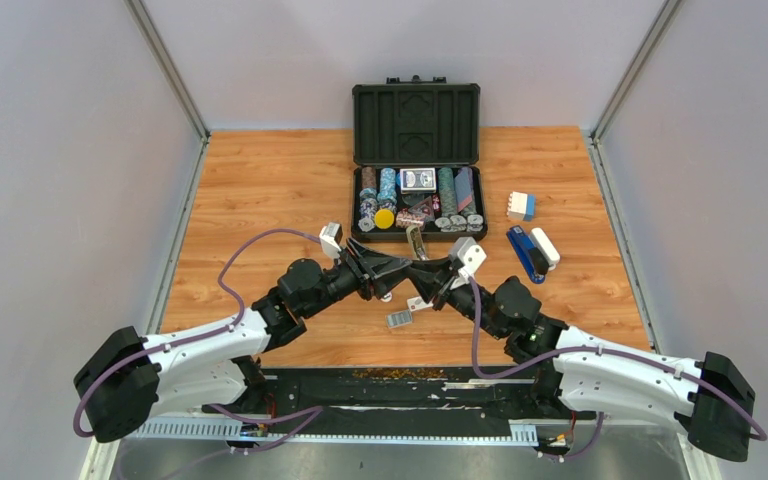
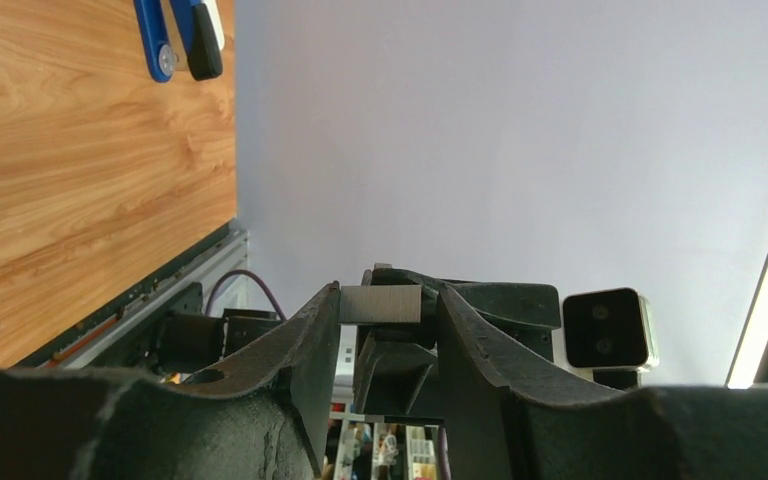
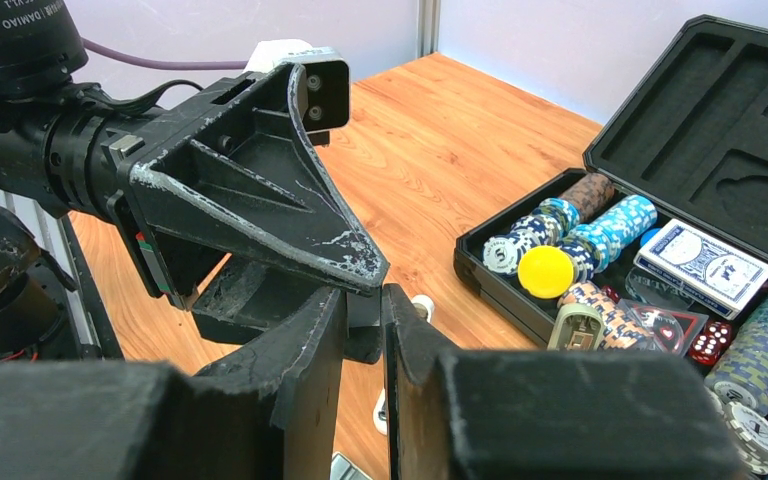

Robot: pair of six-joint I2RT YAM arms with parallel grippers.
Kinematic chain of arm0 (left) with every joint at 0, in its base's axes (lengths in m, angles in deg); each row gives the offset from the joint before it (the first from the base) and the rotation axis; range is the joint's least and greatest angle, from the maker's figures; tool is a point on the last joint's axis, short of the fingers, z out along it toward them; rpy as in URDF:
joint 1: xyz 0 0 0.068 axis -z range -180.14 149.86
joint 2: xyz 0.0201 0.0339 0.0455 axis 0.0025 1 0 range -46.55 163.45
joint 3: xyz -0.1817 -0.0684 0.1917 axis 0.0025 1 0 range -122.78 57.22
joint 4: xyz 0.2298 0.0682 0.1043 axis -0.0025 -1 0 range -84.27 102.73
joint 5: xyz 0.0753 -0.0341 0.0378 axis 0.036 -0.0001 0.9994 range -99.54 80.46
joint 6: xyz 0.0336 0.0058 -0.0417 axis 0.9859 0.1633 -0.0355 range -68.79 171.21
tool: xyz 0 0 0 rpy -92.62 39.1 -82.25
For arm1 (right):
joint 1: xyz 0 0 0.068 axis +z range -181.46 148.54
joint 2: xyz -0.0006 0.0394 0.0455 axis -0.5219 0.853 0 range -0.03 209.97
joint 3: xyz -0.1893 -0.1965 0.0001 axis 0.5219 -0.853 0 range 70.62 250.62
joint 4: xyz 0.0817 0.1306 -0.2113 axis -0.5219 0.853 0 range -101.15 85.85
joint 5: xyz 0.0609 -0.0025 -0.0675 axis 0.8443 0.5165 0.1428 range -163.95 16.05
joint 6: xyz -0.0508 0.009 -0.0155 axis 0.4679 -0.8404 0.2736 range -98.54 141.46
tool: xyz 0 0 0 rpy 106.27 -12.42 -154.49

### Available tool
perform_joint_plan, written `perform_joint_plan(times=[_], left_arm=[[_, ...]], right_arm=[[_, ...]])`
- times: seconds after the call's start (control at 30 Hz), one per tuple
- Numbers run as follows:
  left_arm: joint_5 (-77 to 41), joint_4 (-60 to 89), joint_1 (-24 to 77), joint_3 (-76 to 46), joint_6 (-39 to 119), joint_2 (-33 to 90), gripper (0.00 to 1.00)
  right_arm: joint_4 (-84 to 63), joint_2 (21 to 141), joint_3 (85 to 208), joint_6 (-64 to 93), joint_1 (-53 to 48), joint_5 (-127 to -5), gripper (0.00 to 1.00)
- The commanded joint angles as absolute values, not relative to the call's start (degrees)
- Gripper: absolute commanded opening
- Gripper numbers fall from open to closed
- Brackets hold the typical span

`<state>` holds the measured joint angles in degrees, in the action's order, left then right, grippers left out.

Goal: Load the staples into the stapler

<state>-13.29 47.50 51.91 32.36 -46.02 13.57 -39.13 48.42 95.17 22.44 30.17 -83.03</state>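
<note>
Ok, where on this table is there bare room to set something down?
Widest bare wood: left of the poker case, across to the left wall, down to the left arm. A smaller patch: the far right corner, behind the white-and-blue box. Crowded: the middle, where it meets the right arm, and around the dark blue stapler.

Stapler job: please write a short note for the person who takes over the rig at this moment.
Right gripper: shut, apparently holding the staple strip in the air.
Left gripper: open, jaws either side of that strip.
Stapler: by the front edge of the poker case, not held.
Staple tray: lies below the grippers.
Done: strip taken out. Left: load the strip.
</note>
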Motion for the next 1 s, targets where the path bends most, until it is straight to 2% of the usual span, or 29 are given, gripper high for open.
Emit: perform_joint_plan(times=[0.0, 0.3, 0.47, 0.67, 0.8, 0.97], left_arm=[[-12.56, 49.76, 52.10, 32.52, -45.92, 13.04, 0.45], [-12.69, 49.06, 52.15, 32.22, -44.75, 13.22, 0.34], [-11.87, 47.49, 52.14, 32.27, -43.46, 12.57, 0.31], [-9.88, 42.39, 52.13, 31.55, -38.33, 11.34, 0.31], [-9.71, 36.41, 52.15, 29.00, -27.99, 11.70, 0.31], [-8.19, 31.56, 52.42, 25.62, -14.23, 14.49, 0.29]], right_arm=[[-41.79, 48.40, 94.87, 21.81, 30.11, -82.36, 0.20], [-41.10, 48.25, 94.86, 21.81, 30.09, -82.78, 0.21], [-39.42, 47.19, 94.77, 21.81, 30.07, -83.42, 0.26], [-31.34, 43.41, 95.38, 19.60, 30.07, -84.70, 0.46], [-21.22, 38.93, 96.97, 17.26, 30.09, -89.09, 0.60], [-7.09, 32.63, 98.89, 13.30, 30.11, -97.40, 0.72]])
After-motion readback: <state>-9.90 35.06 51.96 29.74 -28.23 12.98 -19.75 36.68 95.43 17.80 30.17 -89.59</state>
